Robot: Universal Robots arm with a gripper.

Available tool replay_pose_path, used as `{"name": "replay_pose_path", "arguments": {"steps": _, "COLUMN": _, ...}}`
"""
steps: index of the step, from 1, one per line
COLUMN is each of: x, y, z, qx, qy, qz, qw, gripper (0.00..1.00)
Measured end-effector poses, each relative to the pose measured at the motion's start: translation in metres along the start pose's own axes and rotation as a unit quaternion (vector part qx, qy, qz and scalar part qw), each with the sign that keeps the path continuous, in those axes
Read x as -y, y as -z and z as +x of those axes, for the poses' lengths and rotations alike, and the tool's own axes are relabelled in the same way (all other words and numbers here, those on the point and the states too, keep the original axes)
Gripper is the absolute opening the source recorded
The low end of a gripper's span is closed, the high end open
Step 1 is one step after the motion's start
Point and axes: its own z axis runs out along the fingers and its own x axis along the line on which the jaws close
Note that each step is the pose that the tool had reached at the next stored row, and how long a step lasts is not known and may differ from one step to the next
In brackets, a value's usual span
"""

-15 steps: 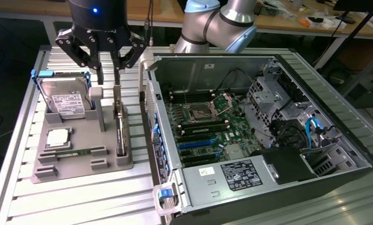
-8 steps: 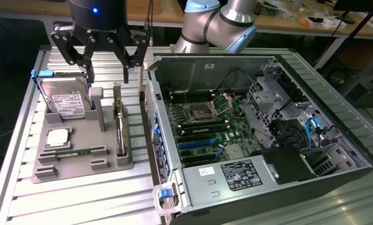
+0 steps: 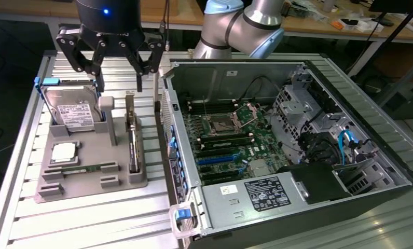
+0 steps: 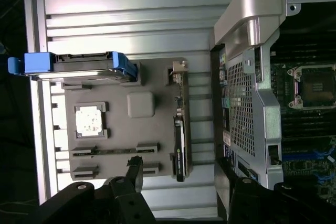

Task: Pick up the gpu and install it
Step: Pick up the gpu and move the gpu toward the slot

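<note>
In the upper left of the exterior view, the gripper (image 3: 119, 83) is seen with its fingers spread wide and nothing held between them. The gpu (image 3: 132, 140) is stood on edge in the grey holder tray (image 3: 88, 184), below the gripper, beside the open computer case (image 3: 227, 70).

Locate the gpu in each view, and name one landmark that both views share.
Exterior view: the gpu stands on edge in the gray tray, on the side nearest the computer case.
Wrist view: the gpu stands on edge along the tray's side facing the case.
Shared landmark: the square silver chip lying in the tray.
</note>
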Motion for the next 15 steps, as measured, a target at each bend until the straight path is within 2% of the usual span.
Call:
{"name": "replay_pose_path", "arguments": {"steps": 7, "x": 0.0, "y": 0.0, "z": 0.0, "qx": -0.0014, "qy": 0.029, "qz": -0.0004, "qw": 0.9996, "gripper": 0.66}}
{"name": "replay_pose_path", "arguments": {"steps": 15, "x": 0.0, "y": -0.0001, "z": -0.0001, "qx": -0.0028, "qy": 0.059, "qz": -0.0013, "qw": 0.9983, "gripper": 0.66}}
